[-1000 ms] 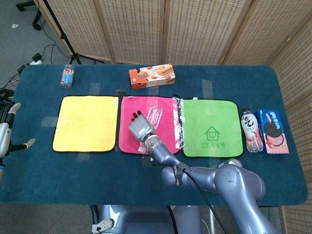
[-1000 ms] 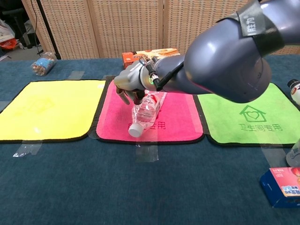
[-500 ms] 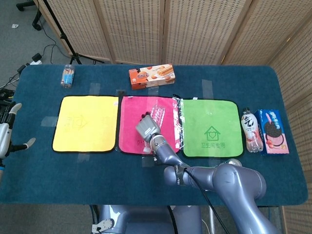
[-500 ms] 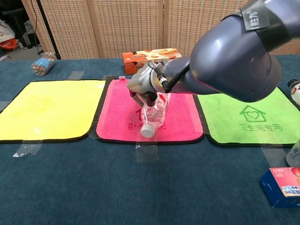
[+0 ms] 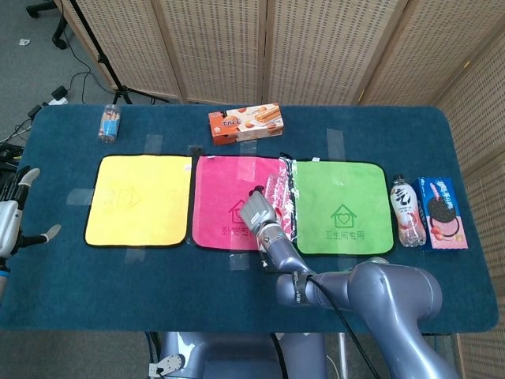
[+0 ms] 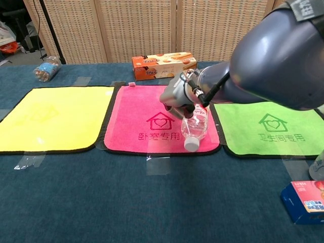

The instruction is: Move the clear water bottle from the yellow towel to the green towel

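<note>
Now my right hand (image 6: 178, 97), fingers curled beside the clear water bottle (image 6: 194, 125), has pushed it rightward across the pink towel (image 6: 131, 126) to that towel's right edge, just short of the green towel (image 6: 263, 129). Its long axis tilts toward me, cap nearest. My left hand (image 5: 9, 213) idles open.
</note>
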{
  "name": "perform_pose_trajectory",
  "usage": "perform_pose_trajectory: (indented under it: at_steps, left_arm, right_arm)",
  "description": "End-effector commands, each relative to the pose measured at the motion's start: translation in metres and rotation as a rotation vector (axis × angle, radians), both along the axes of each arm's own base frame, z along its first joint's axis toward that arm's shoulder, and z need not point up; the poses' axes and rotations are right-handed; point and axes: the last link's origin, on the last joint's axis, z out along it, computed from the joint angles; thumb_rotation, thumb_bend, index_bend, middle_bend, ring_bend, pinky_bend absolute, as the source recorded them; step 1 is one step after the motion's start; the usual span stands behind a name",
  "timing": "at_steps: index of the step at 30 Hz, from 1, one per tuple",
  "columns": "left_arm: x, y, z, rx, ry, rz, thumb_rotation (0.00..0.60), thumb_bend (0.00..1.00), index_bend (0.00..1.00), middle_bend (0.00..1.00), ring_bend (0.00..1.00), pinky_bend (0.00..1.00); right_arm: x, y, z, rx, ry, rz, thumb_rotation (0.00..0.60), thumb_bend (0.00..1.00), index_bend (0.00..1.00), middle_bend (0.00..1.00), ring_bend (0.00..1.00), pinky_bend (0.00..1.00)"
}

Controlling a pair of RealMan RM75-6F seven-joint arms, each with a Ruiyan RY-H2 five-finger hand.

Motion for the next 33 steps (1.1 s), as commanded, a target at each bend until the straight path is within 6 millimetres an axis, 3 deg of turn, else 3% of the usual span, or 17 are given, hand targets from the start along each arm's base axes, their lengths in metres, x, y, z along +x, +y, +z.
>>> perform_pose_trajectory:
  at_steps: [1, 7, 12, 22, 27, 33]
  left_arm:
    - [0.000, 0.000, 0.000, -0.002, -0.002, -0.001, 0.600, 0.20, 0.00, 0.00, 0.00, 0.00]
    - [0.000, 0.000, 0.000, -0.003, -0.001, -0.002, 0.600, 0.20, 0.00, 0.00, 0.00, 0.00]
    - [0.002, 0.000, -0.003, -0.011, 0.006, -0.007, 0.600, 0.20, 0.00, 0.00, 0.00, 0.00]
    - [0.005, -0.001, -0.007, -0.024, 0.012, -0.017, 0.600, 0.20, 0.00, 0.00, 0.00, 0.00]
    - [0.007, -0.001, -0.009, -0.028, 0.015, -0.020, 0.600, 0.20, 0.00, 0.00, 0.00, 0.00]
    - [0.007, -0.001, -0.009, -0.028, 0.016, -0.021, 0.600, 0.20, 0.00, 0.00, 0.00, 0.00]
  right_arm:
    - [-0.011, -0.003, 0.009, -0.023, 0.033, -0.014, 0.600, 1.00, 0.42, 0.35, 0.18, 0.18]
    - [-0.024, -0.006, 0.019, -0.047, 0.090, -0.012, 0.600, 1.00, 0.44, 0.37, 0.19, 0.18]
    - [-0.056, -0.005, 0.037, -0.061, 0.208, -0.023, 0.600, 1.00, 0.44, 0.37, 0.19, 0.19]
    - [-0.087, -0.001, 0.060, -0.061, 0.265, -0.053, 0.600, 1.00, 0.44, 0.37, 0.19, 0.19]
    - [-0.090, 0.000, 0.068, -0.058, 0.258, -0.052, 0.600, 1.00, 0.44, 0.37, 0.19, 0.19]
    - [-0.068, 0.008, 0.079, -0.023, 0.099, 0.007, 0.600, 1.00, 0.44, 0.37, 0.19, 0.19]
